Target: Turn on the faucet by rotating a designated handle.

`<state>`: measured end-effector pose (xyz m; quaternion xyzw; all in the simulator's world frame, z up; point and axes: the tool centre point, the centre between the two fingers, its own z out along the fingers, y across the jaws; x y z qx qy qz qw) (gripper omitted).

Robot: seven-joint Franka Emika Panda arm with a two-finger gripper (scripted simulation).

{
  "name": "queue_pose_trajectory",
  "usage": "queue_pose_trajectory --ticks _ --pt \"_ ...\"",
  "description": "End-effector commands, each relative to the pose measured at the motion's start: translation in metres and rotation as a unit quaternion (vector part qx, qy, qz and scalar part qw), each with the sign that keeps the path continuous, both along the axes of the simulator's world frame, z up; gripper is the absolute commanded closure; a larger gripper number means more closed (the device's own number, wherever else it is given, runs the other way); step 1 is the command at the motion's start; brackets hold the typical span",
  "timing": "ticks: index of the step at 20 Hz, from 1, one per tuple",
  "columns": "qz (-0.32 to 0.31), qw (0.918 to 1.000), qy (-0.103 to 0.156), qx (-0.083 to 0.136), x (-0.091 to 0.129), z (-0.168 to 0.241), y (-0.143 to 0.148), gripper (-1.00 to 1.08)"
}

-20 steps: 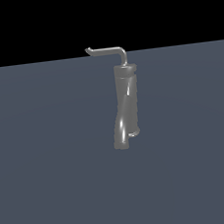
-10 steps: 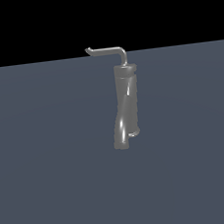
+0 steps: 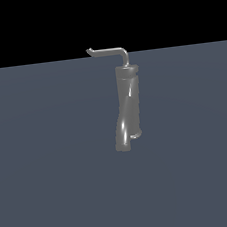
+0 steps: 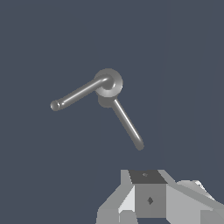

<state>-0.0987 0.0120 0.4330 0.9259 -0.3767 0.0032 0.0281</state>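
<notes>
Seen in the exterior view, left to right: open slate-grey surface (image 3: 42, 169), then the hooked tip of the handle (image 3: 109, 51) pointing toward the exterior view's left, then the upright, twisted body of the faucet (image 3: 127, 108) standing near the centre, with more bare surface beyond on the exterior view's right. Handle rising from the faucet's top, bent in an L, silhouetted at the edge where grey surface meets black backdrop. No arm visible in this view. From the wrist view, looking down the faucet's axis: two thin rods spreading from a round cap, well apart from the end effector (image 4: 148, 199), its grey finger parts visible at the frame's edge. Fingers only partly visible; opening impossible to tell, nothing seen held.
</notes>
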Motion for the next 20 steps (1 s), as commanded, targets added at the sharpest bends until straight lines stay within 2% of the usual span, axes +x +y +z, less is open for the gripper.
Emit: queue_pose_trajectory --ticks 1,6,11,20 --pt "-0.032 0.9995 -0.002 0.001 0.011 -0.006 0.001 1.08" --pt "-0.093 0.9956 -0.006 0.002 0.033 -0.018 0.002 1.08" --pt "-0.155 0.9879 -0.01 0.004 0.054 -0.031 0.004 1.08" --pt "-0.264 0.9643 -0.015 0.009 0.091 -0.059 0.007 1.08"
